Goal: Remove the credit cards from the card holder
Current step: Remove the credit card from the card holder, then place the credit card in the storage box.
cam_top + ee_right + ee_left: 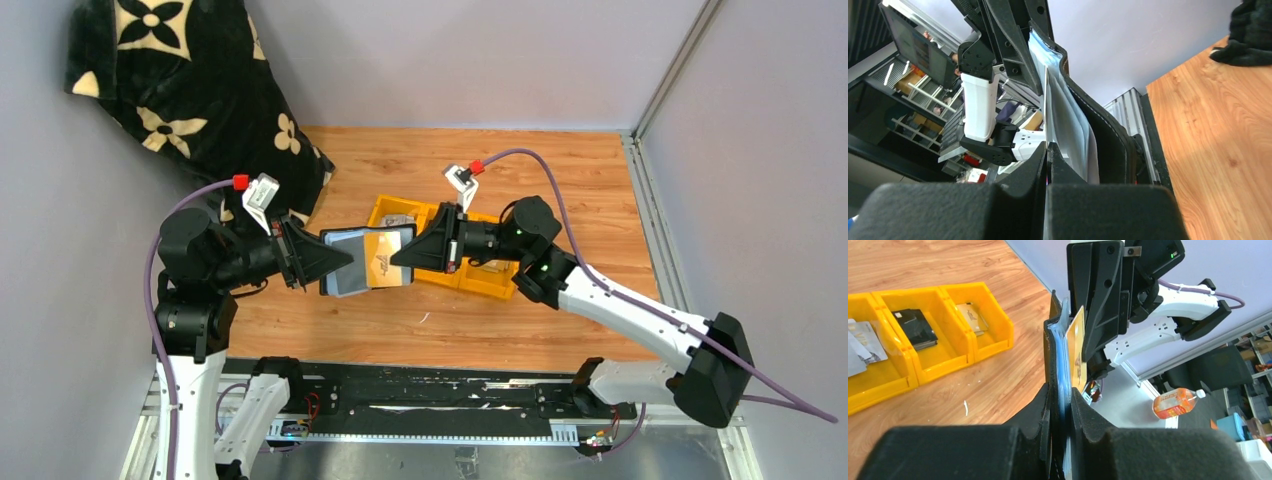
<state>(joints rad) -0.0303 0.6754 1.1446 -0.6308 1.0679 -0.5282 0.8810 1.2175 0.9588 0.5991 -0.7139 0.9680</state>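
The step in hand is the pull on one card. The left claw (338,262) is clamped on the holder (345,282), which hangs open in the air between the two arms, above the table (420,320) and just in front of the tray (492,287). A tan card (384,262) sticks out of the holder's pale inside toward the right arm. The right claw (402,257) is pinched together on the card's free edge (in the right wrist view the fingers meet with only the thin card between them). Much of the card looks to be out of its pocket, though how much is tucked in I cannot tell. The tray holds cards too, a black card (915,327) in its middle compartment among them.

Next, I judge, the right arm must draw straight back along the card's plane, away from the left claw, with the left grip firm so the holder does not follow. Once free, the card wants carrying to the tray. A skewed pull could bend the card or twist the holder loose.
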